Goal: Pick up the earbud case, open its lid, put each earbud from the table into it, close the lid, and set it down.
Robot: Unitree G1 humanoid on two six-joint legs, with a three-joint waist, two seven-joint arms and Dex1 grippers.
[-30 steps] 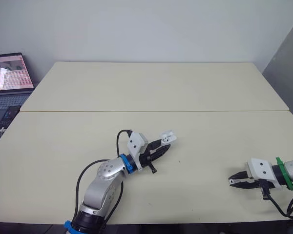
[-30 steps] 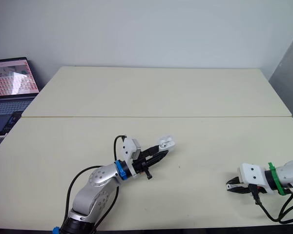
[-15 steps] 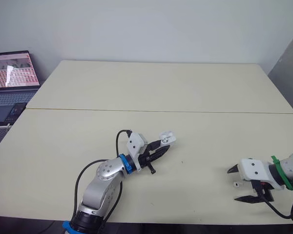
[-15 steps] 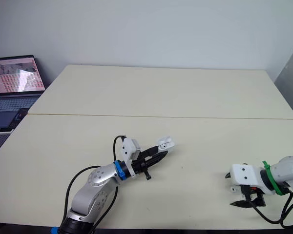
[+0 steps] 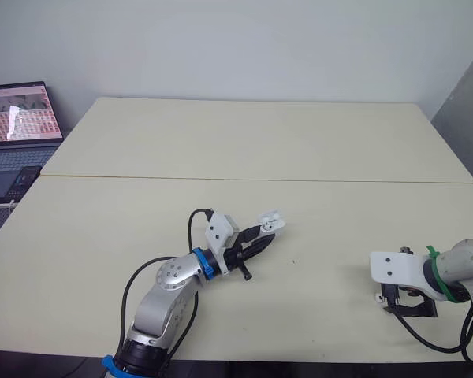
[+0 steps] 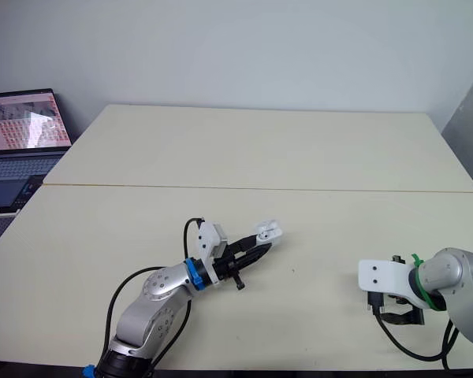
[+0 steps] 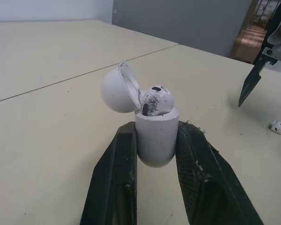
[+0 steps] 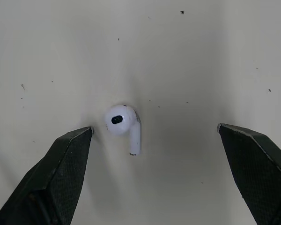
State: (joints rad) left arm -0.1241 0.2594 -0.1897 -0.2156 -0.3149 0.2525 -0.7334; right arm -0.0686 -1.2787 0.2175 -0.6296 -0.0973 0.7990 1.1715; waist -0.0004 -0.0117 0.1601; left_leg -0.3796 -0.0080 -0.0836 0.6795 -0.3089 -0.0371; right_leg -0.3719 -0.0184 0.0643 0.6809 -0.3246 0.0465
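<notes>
Currently the main risk sits with the loose earbud (image 8: 123, 123). It lies off-centre, nearer 1 finger (image 8: 61, 164) of the right tool (image 8: 154, 129), so closing could knock or squirt the small rounded body across the surface (image 5: 221, 142). That tool is spread wide, empty, straddling the earbud. The left tool (image 7: 157, 130) is clamped on the earbud case (image 7: 154, 140) mid-surface, lid (image 7: 116, 88) open, 1 seated earbud (image 7: 155, 98) inside.

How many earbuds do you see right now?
2. One earbud sits in the open case held by the left hand; the other lies on the table, between the fingers of the open right hand.
</notes>
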